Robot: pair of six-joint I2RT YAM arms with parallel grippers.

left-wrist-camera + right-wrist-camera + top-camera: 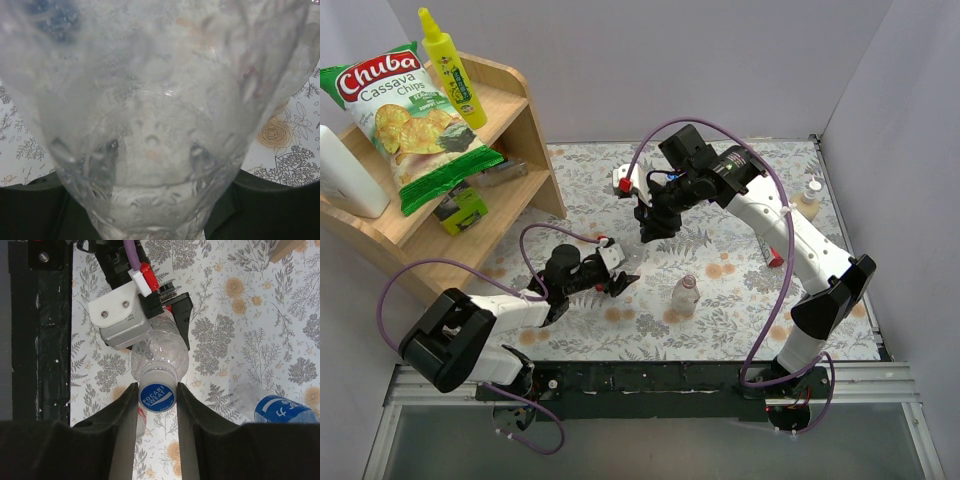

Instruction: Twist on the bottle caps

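we find the blue cap [157,398] atop the bottle [161,357] clamped by the left gripper [618,280], its axis rising between the fingers of the right gripper [157,390], narrowed onto its rim.

My top camera looks down over the whole table [720,310]; the left wrist camera sits almost against the clear bottle [160,125] (mostly blur), which my right wrist camera views straight down, close.
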